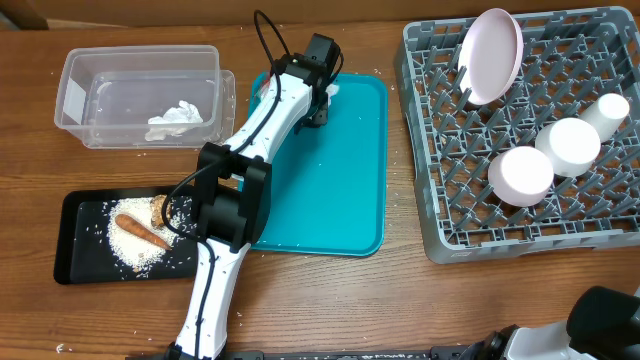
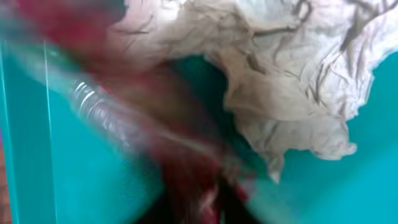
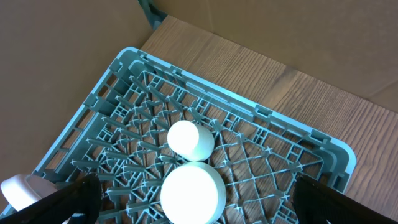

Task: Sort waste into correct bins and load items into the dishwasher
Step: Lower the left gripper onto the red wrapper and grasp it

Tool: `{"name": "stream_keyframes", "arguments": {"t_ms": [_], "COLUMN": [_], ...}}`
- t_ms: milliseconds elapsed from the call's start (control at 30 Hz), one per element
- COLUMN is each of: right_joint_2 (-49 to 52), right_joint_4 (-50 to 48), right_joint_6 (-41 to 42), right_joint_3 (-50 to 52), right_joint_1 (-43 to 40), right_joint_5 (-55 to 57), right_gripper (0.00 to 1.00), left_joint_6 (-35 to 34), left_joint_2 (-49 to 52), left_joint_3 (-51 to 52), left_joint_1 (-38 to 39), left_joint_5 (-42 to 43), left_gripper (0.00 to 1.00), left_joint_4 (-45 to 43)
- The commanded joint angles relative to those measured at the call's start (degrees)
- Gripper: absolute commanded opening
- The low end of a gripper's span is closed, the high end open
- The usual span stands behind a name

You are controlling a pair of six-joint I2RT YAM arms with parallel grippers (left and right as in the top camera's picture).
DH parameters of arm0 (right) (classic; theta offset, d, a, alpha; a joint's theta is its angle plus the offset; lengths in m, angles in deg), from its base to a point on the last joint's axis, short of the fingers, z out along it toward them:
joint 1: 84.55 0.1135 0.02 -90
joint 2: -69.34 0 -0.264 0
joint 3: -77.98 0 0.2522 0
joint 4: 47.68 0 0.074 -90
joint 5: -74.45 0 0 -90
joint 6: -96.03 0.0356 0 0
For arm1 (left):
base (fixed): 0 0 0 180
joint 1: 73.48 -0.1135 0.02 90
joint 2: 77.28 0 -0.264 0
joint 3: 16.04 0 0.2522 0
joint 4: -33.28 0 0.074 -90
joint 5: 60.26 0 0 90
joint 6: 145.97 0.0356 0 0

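The left gripper (image 1: 322, 108) is down at the far left corner of the teal tray (image 1: 350, 170), right over 2 pieces of waste that lie touching: the crumpled white napkin (image 2: 292, 68) and the red-and-white wrapper (image 2: 155, 118). The left wrist view is smeared with blur, so I cannot tell whether its fingers are clenched on either piece or on nothing. The right gripper (image 3: 199, 205) hangs with its fingers spread wide and empty above the dish rack (image 1: 430, 230), where 1 plate (image 1: 492, 55), 2 bowls (image 1: 526, 173) and 1 cup (image 1: 610, 110) stand. The main risk, as I judge it, is a poor pinch. Catching only a thin fold of wrapper would let it slide out on the lift. Catching wrapper and napkin together could leave 1 of them loose enough to drop onto the table between the teal tray and the clear tub (image 1: 75, 75) to the left. Pressing too low could nip or drag the teal tray itself. The slick wrapper film makes slipping likelier. The black tray (image 1: 75, 240) near left holds food scraps, so a drop there would be a sorting error.
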Motion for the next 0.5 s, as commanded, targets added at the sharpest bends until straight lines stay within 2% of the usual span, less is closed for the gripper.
{"name": "stream_keyframes", "arguments": {"t_ms": [0, 467], "right_joint_2": [-0.26, -0.26], "right_joint_4": [-0.26, -0.26], "right_joint_6": [0.50, 0.50], "right_joint_3": [-0.22, -0.22], "right_joint_1": [0.04, 0.04], "right_joint_5": [0.15, 0.15], "right_gripper": [1.00, 1.00], "left_joint_6": [-0.59, -3.96], "left_joint_2": [0.66, -8.74], "left_joint_3": [0.20, -11.63], "left_joint_1": [-0.31, -1.64], "left_joint_5": [-1.44, -3.15], "left_gripper": [0.04, 0.04], "left_joint_4": [-0.02, 16.37]}}
